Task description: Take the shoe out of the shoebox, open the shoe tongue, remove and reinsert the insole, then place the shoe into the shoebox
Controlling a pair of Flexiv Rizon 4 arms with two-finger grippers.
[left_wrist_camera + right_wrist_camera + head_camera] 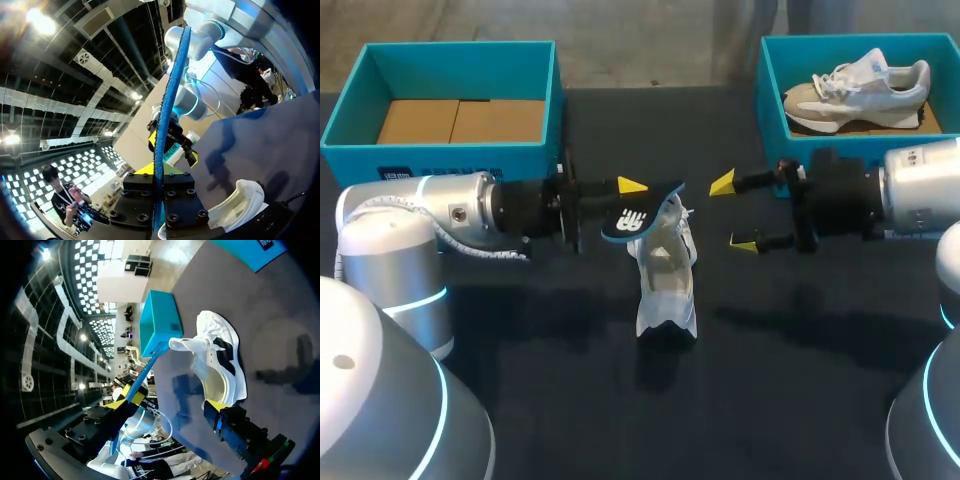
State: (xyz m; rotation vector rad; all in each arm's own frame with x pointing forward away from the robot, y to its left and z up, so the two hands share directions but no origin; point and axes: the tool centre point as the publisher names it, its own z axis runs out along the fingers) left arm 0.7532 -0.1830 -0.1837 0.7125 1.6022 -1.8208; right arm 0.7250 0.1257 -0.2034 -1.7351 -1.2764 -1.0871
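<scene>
Tabletop (pixel 540 420) carries the left shoebox (pixel 440 158) at 10 o'clock and the right shoebox (pixel 772 85) at 2. The white shoe (pixel 665 285) stands mid-tabletop. The left claw (pixel 630 203) pinches the insole (pixel 638 220) at the shoe's 11 o'clock. The right claw (pixel 735 213) gapes wide at 3 (holding nothing). To reinsert, I'd brace the shoe with the right claw, feed the insole's free end toeward, then press it flat.

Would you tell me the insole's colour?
The thin flat insole is dark blue, white logo; head view.

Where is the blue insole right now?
In the head view the insole is clamped in the left gripper near the middle of the table, close beside the white shoe, with the open right gripper facing it.
</scene>
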